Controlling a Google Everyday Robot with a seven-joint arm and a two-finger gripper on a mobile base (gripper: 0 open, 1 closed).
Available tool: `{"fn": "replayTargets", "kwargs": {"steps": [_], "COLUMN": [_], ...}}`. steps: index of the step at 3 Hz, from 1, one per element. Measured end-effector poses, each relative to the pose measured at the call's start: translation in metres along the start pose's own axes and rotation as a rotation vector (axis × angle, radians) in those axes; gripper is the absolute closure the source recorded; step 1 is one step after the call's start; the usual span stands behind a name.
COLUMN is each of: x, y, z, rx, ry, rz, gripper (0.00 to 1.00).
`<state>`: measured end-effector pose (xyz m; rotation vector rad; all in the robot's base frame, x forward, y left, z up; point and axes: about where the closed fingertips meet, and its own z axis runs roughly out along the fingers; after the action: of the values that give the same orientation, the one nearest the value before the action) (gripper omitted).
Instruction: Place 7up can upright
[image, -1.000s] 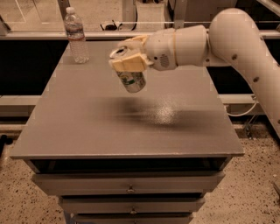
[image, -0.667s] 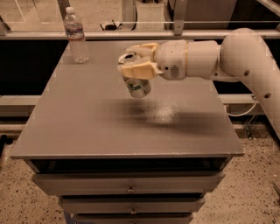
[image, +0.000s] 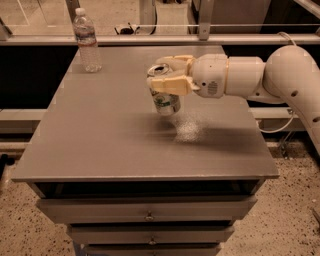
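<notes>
The 7up can (image: 165, 101) is silver and white with green print, its silver top showing at the upper left. It stands nearly upright, low over the middle of the grey table (image: 100, 135); I cannot tell if its base touches the surface. My gripper (image: 167, 75) reaches in from the right on a white arm (image: 250, 77) and is shut on the can's upper part, one cream finger (image: 172, 84) in front and one behind.
A clear plastic water bottle (image: 87, 41) stands at the table's far left corner. The table is a drawer cabinet with handles at the front (image: 149, 216). A rail and glass partition run behind it. Speckled floor lies on both sides.
The gripper has moved right and lower with the can, and the can has turned from tilted to nearly upright.
</notes>
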<state>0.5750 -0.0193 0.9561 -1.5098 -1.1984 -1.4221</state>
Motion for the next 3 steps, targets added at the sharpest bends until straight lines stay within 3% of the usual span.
{"fn": "replayTargets", "kwargs": {"steps": [2,3], "x": [-0.012,-0.021], "y": [-0.003,-0.009], "z": [-0.005,-0.011], "rx": [0.104,0.134], "ry": [0.103,0.123], "rz": [-0.012,-0.002], "gripper": [0.97,0.74]}}
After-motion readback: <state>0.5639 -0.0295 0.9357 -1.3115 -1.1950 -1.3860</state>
